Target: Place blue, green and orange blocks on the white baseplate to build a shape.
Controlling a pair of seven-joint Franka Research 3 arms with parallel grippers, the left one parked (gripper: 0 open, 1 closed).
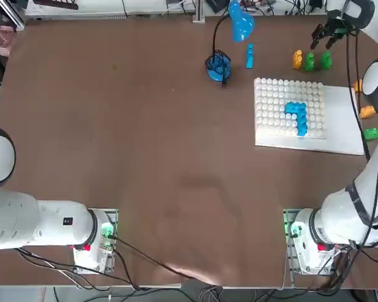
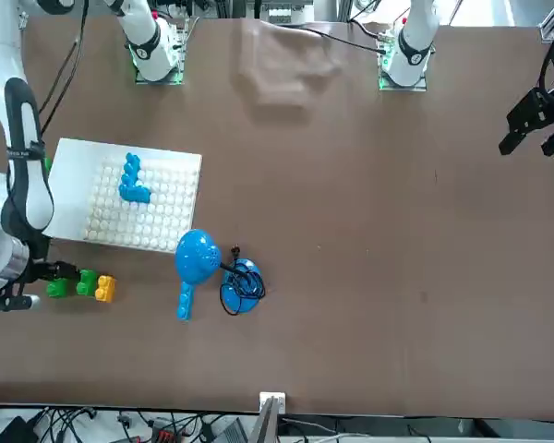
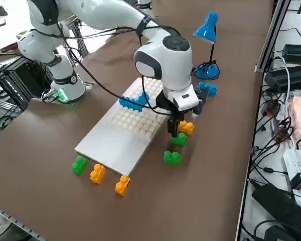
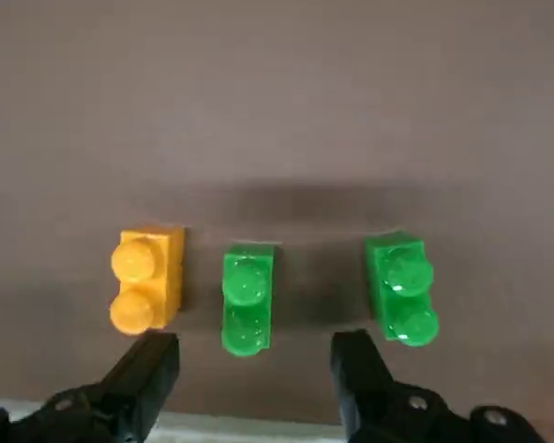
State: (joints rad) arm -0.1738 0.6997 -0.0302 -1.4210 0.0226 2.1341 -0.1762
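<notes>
Right gripper point(image 4: 254, 369): spread, empty, above the middle green block point(image 4: 247, 297).
White baseplate point(image 1: 340, 135): carries blue blocks point(image 1: 296, 117).

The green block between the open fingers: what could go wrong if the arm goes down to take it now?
1. The middle green block has close neighbours, an orange block and another green block. A finger of the open right end effector might land on one or push it.
2. The block looks about centred between the fingers, so it is unlikely to turn when they close.
</notes>
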